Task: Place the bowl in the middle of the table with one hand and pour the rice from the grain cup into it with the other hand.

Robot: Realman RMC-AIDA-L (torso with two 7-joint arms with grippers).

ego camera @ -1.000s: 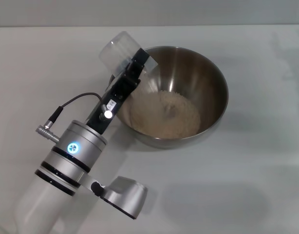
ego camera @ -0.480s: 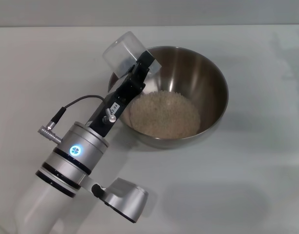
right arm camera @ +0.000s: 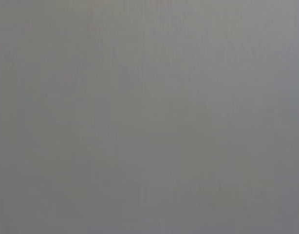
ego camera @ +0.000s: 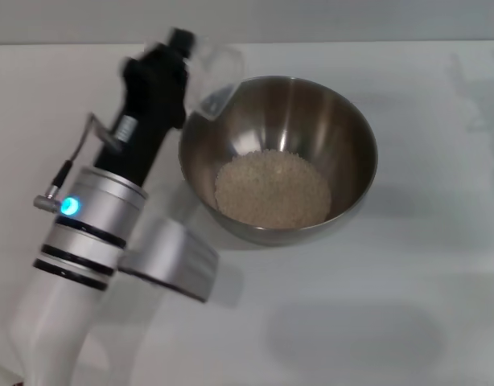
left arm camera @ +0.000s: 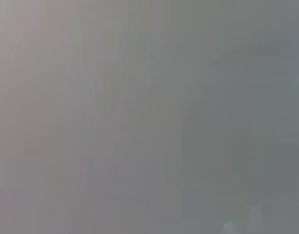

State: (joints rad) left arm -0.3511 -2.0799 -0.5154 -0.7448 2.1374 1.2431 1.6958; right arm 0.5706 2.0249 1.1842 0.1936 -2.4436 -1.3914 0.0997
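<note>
The steel bowl (ego camera: 331, 121) stands on the white table (ego camera: 408, 314) right of my left arm. A flat heap of pale rice (ego camera: 271, 190) lies in its bottom. My left gripper (ego camera: 191, 58) is above the bowl's far left rim, shut on the clear grain cup (ego camera: 217, 74). The cup is blurred by motion, looks empty and hangs over the rim. The right gripper is out of view. Both wrist views show only plain grey.
My left arm's silver body with its blue ring light (ego camera: 70, 207) crosses the table's left side from the near edge. Bare white tabletop lies to the right of the bowl and in front of it.
My left wrist has rolled and swung left and away, lifting the cup from its tipped pose over the bowl's left wall. The rice heap is the same.
</note>
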